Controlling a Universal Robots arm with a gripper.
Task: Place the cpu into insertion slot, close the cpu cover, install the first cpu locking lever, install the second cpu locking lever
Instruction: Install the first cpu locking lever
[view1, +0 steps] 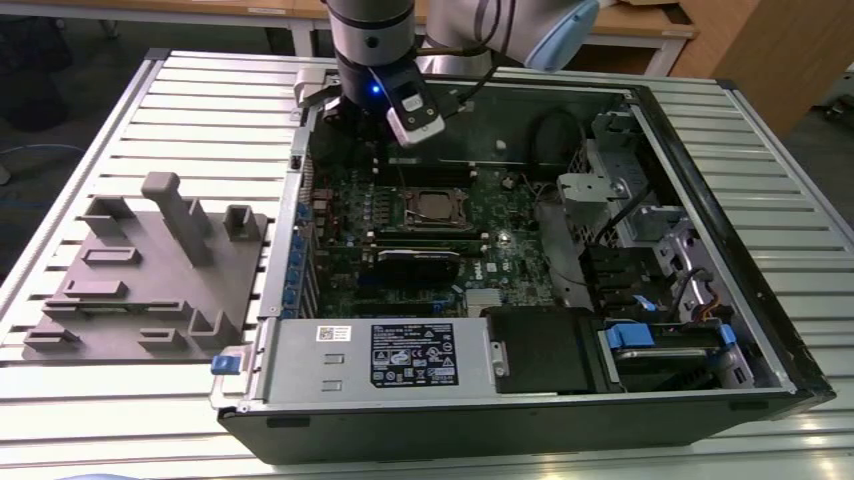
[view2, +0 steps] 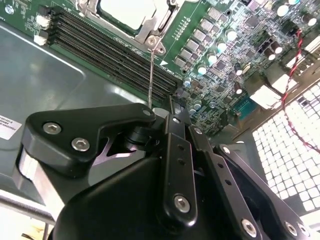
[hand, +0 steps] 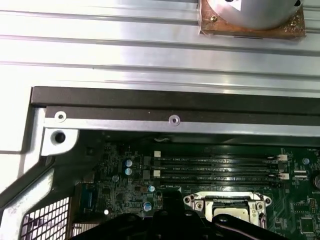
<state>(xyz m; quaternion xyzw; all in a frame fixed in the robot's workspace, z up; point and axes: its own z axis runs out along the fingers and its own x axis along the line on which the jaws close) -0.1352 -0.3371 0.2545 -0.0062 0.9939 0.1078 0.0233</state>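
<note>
Above the green board (view1: 514, 255), inside the open case (view1: 534, 425) | my pincer (view2: 169, 111) hangs over the memory slots (view2: 110, 55) — it is closed | cpu (view2: 125, 10) sits in the slot (view1: 404, 205), cover (hand: 227, 200) lying around it | thin lever (view2: 150, 75) rises from the slot's corner — its top end meets my pincer

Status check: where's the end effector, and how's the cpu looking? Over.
End effector at tip of raised locking lever. Cpu seated, cpu cover down around it. No obstruction seen.
</note>
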